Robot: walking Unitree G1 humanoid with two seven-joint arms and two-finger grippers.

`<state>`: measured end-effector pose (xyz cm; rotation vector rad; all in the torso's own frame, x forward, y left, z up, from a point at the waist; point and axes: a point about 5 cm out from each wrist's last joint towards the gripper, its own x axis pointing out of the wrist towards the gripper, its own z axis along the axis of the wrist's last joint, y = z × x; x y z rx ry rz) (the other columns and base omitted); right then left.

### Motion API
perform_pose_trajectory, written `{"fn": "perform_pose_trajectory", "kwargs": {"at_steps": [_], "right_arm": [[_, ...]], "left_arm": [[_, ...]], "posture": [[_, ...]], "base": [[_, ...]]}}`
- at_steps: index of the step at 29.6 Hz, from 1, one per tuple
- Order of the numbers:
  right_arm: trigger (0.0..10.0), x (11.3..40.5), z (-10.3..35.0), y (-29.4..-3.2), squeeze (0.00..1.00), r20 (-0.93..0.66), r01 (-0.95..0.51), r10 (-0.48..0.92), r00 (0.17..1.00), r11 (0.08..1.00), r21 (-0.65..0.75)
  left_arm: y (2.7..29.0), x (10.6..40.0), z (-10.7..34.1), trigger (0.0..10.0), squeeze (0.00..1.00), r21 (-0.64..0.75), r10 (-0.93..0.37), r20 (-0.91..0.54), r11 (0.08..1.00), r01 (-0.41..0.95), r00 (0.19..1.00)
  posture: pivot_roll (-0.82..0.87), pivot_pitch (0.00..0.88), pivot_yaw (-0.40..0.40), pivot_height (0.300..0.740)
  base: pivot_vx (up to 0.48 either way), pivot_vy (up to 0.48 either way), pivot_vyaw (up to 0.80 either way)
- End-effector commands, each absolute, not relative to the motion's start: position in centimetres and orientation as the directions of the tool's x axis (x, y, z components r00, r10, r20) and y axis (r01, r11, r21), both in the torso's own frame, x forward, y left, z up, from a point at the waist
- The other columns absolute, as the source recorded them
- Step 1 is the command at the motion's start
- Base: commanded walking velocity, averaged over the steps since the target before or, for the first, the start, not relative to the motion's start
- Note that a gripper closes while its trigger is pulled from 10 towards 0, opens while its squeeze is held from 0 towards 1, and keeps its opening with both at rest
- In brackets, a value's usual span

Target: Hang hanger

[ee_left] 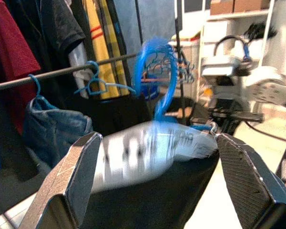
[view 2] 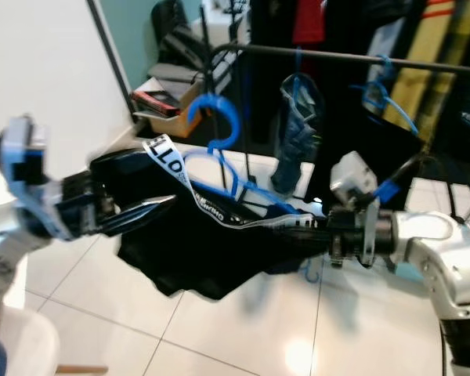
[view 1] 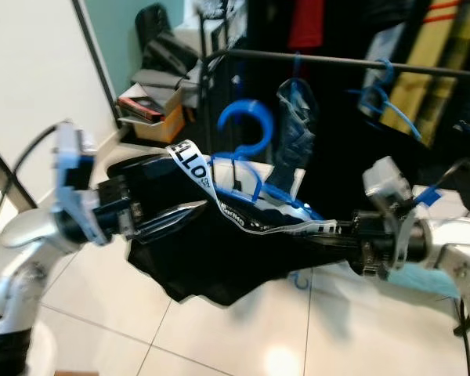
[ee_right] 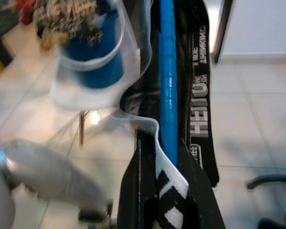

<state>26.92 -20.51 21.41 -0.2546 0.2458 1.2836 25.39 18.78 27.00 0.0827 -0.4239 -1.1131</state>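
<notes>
A blue hanger [view 1: 247,149] carries a black garment [view 1: 211,258] with a white lettered band [view 1: 194,166] and is held up in mid-air between the two arms, its hook upright just in front of and slightly below the rail [view 1: 352,63]. The left gripper [view 1: 189,211] reaches in from the left at the garment's left end; in the left wrist view its fingers [ee_left: 69,179] stand wide apart on either side of the cloth, and whether they actually grip anything cannot be told. The right gripper [view 2: 301,227] comes in from the right, its fingers closed along the hanger's right arm and the cloth over it, as the right wrist view shows with the blue bar [ee_right: 168,86] lying between them. On the rail hang denim shorts [view 1: 296,125] on a blue hanger and an empty blue hanger [view 1: 384,98] further right, with red [view 1: 305,23], black and yellow striped clothes [view 1: 435,55] behind. The floor [view 1: 243,337] is of pale glossy tiles with reflected light. At far left stands a white wall [view 1: 39,70], beside it a teal wall [view 1: 113,39] and a low shelf with boxes [view 1: 153,110] and a dark bag [view 1: 160,43].
</notes>
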Motion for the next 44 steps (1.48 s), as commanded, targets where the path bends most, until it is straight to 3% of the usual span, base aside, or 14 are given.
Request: {"fn": "perform_pose_trajectory", "kwargs": {"at_steps": [1,5,15,17,19,21,28,29,36,44], "right_arm": [[0.0,26.9,20.8,-21.0,0.00,-0.382,-0.966,0.888,0.254,0.252,-0.056],[0.0,26.9,21.0,-21.0,0.00,-0.403,-0.971,0.885,0.235,0.230,-0.062],[0.0,26.9,22.8,-20.8,0.00,-0.320,-0.974,0.920,0.226,0.213,-0.077],[0.0,26.5,23.7,-20.7,0.00,-0.303,-0.981,0.933,0.196,0.180,-0.078],[0.0,26.5,23.7,-20.7,0.00,-0.303,-0.981,0.933,0.196,0.180,-0.078],[0.0,26.1,24.1,-20.5,0.00,-0.313,-0.987,0.937,0.156,0.137,-0.079],[0.0,25.6,24.5,-20.2,0.00,-0.331,-0.993,0.937,0.109,0.085,-0.086],[0.0,25.2,24.6,-19.8,0.00,-0.357,-0.995,0.932,0.069,0.037,-0.095],[0.0,25.0,24.6,-19.5,0.00,-0.375,-0.995,0.926,0.050,0.015,-0.097],[0.0,25.7,24.9,-20.6,0.00,-0.348,-0.992,0.932,0.104,0.073,-0.102]], "left_arm": [[18.6,24.5,28.4,10.0,0.00,0.340,-0.905,0.291,0.402,0.850,0.311],[17.8,24.2,29.0,10.0,0.00,0.361,-0.915,0.297,0.372,0.855,0.273],[17.3,24.4,28.0,10.0,0.00,0.345,-0.934,0.238,0.337,0.876,0.265],[17.3,24.9,26.7,10.0,0.00,0.339,-0.941,0.149,0.338,0.878,0.304],[17.3,24.9,26.7,10.0,0.00,0.339,-0.941,0.149,0.338,0.878,0.304],[18.0,25.9,25.3,10.0,0.00,0.347,-0.921,0.070,0.382,0.856,0.383],[18.7,26.7,24.7,10.0,0.00,0.355,-0.892,0.044,0.435,0.827,0.450],[19.0,27.3,25.2,10.0,0.00,0.363,-0.869,0.072,0.480,0.799,0.490],[19.1,27.6,26.0,10.0,0.00,0.373,-0.860,0.112,0.501,0.781,0.498],[19.2,27.6,26.5,10.0,0.00,0.380,-0.853,0.156,0.517,0.767,0.498]], "posture": [[-0.07,0.000,0.021,0.740],[-0.07,0.000,0.022,0.740],[-0.07,0.000,0.030,0.740],[-0.07,0.000,0.032,0.740],[-0.07,0.000,0.032,0.740],[-0.07,0.000,0.036,0.740],[-0.07,0.000,0.038,0.740],[-0.07,0.000,0.041,0.740],[-0.07,0.000,0.042,0.740],[-0.07,0.000,0.038,0.740]], "base": [[0.000,0.000,0.70],[0.000,0.000,0.70],[0.000,0.000,0.70],[0.000,0.000,0.70],[0.000,0.000,0.70],[0.000,0.000,0.63],[0.000,0.000,0.58],[0.000,0.000,0.52],[0.000,0.000,0.52],[0.000,0.000,0.51]]}}
